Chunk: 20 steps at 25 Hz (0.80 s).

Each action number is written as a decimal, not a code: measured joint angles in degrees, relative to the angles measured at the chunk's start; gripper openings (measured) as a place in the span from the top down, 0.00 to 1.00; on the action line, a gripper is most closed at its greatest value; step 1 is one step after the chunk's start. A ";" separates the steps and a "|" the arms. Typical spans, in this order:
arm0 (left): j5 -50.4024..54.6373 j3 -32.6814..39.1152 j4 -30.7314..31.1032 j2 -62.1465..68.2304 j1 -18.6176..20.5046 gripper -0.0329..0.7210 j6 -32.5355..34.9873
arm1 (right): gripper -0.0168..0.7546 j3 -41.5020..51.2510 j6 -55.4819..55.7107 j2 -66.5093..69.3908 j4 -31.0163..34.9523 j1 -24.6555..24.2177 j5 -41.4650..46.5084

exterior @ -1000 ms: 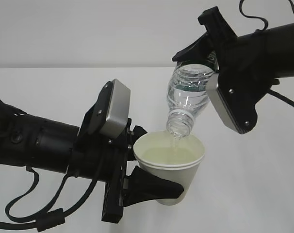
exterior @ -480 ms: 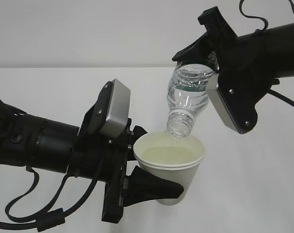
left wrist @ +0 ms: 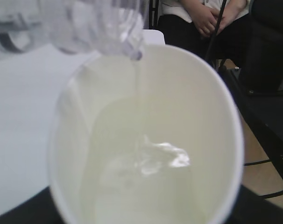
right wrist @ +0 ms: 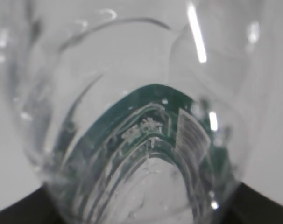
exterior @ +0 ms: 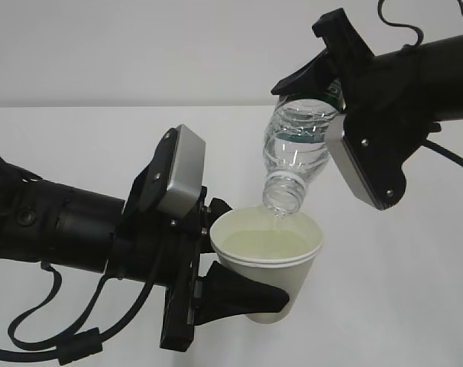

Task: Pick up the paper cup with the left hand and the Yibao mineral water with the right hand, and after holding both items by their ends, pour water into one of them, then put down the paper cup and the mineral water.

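From the side, the left tool (exterior: 239,264) is clamped around the lower wall of the paper cup (exterior: 271,269), holding it upright above the white tabletop (exterior: 415,290). Above and to the right, the right tool (exterior: 323,84) grips the Yibao mineral water (exterior: 296,157) by its base end, bottle tipped neck-down so its mouth sits just over the cup's rim.

At the left wrist, the cup (left wrist: 146,135) fills the view, pale liquid inside, and the bottle's mouth (left wrist: 130,39) hangs over the far rim, a thin stream falling.

At the right wrist, the bottle (right wrist: 141,140) sits right against the lens, its green label showing through the clear ribs.
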 joint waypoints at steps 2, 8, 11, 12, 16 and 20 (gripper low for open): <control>0.00 0.00 0.00 0.00 0.00 0.42 0.00 | 0.43 0.00 0.00 0.00 0.00 0.00 0.00; 0.01 0.00 0.00 0.00 0.00 0.42 0.00 | 0.43 0.00 2.29 -0.08 0.00 0.00 -0.28; 0.01 0.00 0.00 0.00 0.00 0.42 0.00 | 0.43 0.00 3.45 -0.08 0.00 0.00 -0.99; 0.01 0.00 0.00 0.00 0.00 0.42 0.00 | 0.43 0.00 3.91 -0.08 0.00 0.00 -1.08; 0.11 0.00 0.00 0.00 0.00 0.42 0.00 | 0.43 0.00 5.52 -0.08 0.00 0.00 -1.85; 0.11 0.00 0.00 0.00 0.00 0.42 0.00 | 0.43 0.00 7.82 -0.08 0.00 0.00 -2.44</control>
